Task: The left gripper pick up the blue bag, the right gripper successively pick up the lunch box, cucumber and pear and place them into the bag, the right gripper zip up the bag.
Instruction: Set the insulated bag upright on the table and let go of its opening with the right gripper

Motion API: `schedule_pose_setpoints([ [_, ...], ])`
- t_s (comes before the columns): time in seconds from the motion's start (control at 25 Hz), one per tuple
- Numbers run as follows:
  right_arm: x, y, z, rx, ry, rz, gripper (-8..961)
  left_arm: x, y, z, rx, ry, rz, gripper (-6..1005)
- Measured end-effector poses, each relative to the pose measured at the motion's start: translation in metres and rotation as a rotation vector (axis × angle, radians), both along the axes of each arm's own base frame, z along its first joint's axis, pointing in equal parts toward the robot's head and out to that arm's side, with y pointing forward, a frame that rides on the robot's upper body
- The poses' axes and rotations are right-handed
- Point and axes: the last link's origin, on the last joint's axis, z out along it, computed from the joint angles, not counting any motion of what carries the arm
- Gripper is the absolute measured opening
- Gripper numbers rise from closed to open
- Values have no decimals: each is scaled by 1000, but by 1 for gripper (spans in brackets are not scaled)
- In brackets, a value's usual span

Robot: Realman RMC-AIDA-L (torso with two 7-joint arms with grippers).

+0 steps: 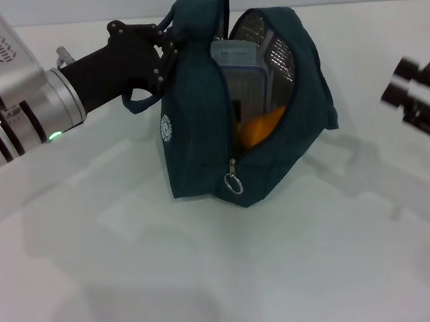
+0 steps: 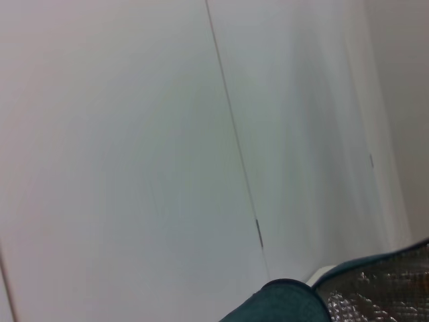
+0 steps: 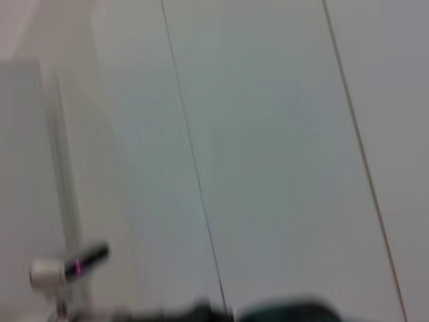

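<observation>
The blue bag (image 1: 202, 131) stands upright on the white table, its top zipper wide open and silver lining showing. My left gripper (image 1: 165, 52) is shut on the bag's handle at its upper left. Inside the bag the clear lunch box (image 1: 241, 68) stands on end, and the orange-yellow pear (image 1: 261, 129) lies below it. The cucumber is hidden. The metal ring pull (image 1: 233, 183) hangs at the low front end of the zipper. My right gripper (image 1: 419, 91) hovers at the far right, apart from the bag and blurred. The left wrist view shows mostly white panels, with the bag's rim (image 2: 285, 302) and lining at the lower right.
The white table (image 1: 194, 275) spreads around the bag, with a pale wall behind it. In the right wrist view a blurred dark teal edge of the bag (image 3: 288, 312) sits below white wall panels.
</observation>
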Motion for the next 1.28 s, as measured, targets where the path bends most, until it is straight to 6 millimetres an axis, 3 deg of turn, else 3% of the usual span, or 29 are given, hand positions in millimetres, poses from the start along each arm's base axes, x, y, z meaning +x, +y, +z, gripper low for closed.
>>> schedule_pose_setpoints([
  [0.24, 6, 9, -27, -117, -137, -51, 491, -1, -1, -1, -2, -2, 4, 176],
  [0.76, -16, 43, -47, -175, -281, -9, 392, 3, -4, -3, -13, -19, -11, 179],
  [1.08, -11, 40, -41, -143, -267, -21, 331, 0, -6, -3, -11, -23, -4, 180],
  [1.28, -12, 37, -32, -52, -218, -10, 179, -5, -10, -2, 9, -19, -19, 181],
])
